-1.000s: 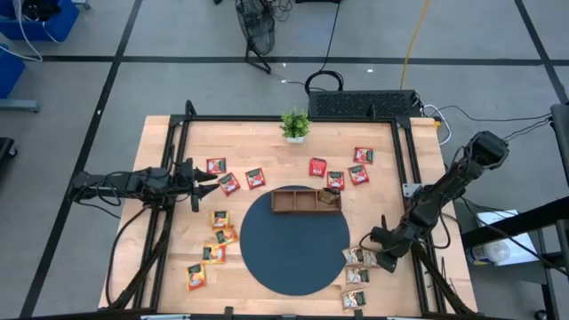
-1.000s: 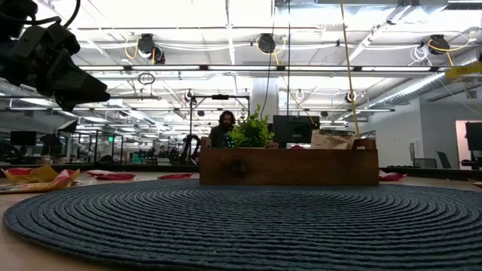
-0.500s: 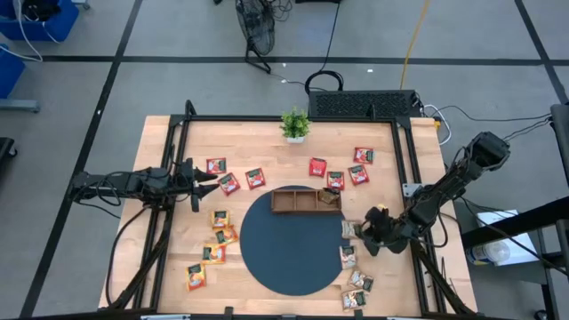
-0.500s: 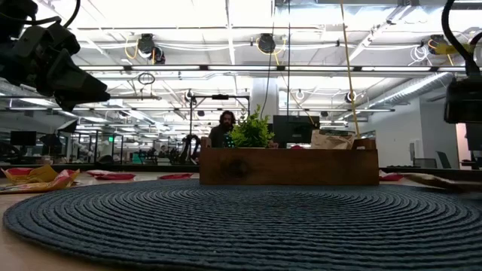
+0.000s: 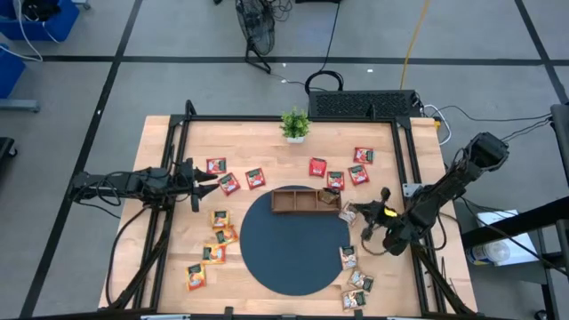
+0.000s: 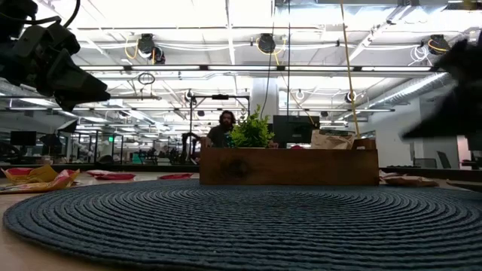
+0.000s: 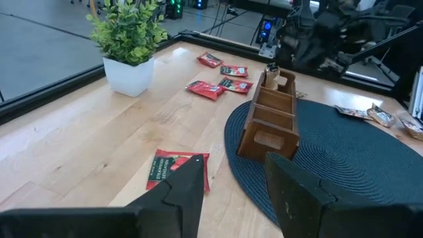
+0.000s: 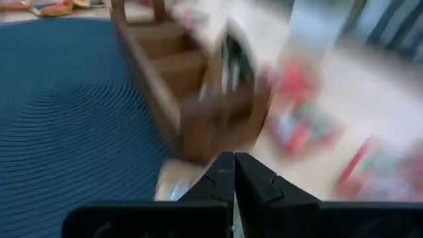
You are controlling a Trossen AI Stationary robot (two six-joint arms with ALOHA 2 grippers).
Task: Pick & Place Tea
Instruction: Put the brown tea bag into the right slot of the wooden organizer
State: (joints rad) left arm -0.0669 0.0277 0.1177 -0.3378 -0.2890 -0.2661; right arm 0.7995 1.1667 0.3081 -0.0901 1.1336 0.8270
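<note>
Clamped jaws empty above pale tea sachet (image 5: 348,212), right gripper (image 5: 359,216) hung beside wooden tray's (image 5: 306,201) right end, one sachet already inside. Red, yellow, pale sachets lay scattered on tabletop. Left gripper (image 5: 206,180) waited near left edge, jaws apart, empty.

Bright overhead lighting, right wrist view blurred

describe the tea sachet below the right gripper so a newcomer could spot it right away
Start at the dark round mat mid-table and find the wooden tray on its far edge. Just off the tray's right end, the right gripper is shut and empty above a pale tea sachet. It is the only pale sachet up by the tray; the other pale ones lie off the mat's near right edge.
</note>
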